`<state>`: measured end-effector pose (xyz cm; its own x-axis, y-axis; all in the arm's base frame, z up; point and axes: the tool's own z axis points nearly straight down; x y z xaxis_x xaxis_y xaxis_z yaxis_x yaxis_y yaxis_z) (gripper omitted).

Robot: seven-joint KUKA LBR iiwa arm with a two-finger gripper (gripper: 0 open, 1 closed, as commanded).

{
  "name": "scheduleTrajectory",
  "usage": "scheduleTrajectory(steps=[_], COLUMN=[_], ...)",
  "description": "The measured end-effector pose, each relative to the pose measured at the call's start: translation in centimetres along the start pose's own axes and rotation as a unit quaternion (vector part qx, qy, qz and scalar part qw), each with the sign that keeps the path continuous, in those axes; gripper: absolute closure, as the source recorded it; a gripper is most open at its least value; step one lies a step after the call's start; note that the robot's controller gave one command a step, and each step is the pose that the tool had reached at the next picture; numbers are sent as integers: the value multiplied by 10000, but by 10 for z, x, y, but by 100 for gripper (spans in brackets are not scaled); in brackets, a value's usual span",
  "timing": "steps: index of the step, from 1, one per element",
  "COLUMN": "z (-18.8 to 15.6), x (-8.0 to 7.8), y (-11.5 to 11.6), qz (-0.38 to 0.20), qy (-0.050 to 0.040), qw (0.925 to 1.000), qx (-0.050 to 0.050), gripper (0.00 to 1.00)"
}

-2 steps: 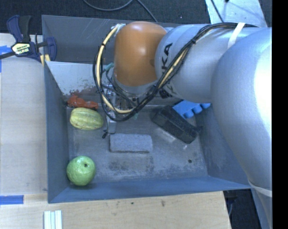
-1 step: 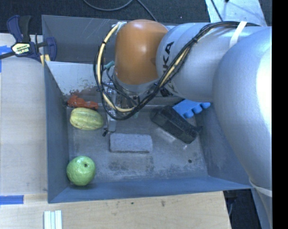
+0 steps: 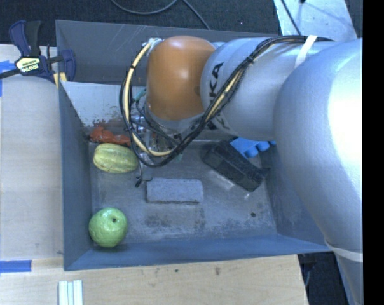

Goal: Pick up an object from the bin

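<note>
Mostly, the arm [image 3: 287, 100] fills the right side, reaching leftward over the bin [image 3: 74, 189]. Its wrist ends in an orange cover [image 3: 173, 75], with yellow and black cables [image 3: 131, 88] looped round it. That cover sits over the bin's back-left part. On the floor right of centre a black block [image 3: 233, 166] lies at a slant. A flat grey block [image 3: 173, 190] lies near the middle. A yellow-green squash [image 3: 116, 158] lies on its side near the left wall, and a green apple [image 3: 108, 227] sits in the front-left corner, well apart from the rest. A blue piece [image 3: 250, 147] shows behind the black block, partly under the arm. A red thing [image 3: 106, 135] lies just behind the squash. The claw [image 3: 143, 154] hangs under the cover, just right of the squash and red thing and behind the grey block. Whether it is released or clenched cannot be told, since the cover and cables hide it.
</note>
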<state>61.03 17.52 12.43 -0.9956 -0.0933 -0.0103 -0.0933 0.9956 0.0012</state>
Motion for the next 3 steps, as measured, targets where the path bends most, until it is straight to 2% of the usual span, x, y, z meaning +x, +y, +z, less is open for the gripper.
scheduleTrajectory(steps=[1,2,3], z=[54,54,42], x=[8,8,17], y=[19,18,18], qz=[154,157,129], qy=[35,35,45], qw=[9999,9999,9999], qx=[1,1,3], gripper=[100,100,100])
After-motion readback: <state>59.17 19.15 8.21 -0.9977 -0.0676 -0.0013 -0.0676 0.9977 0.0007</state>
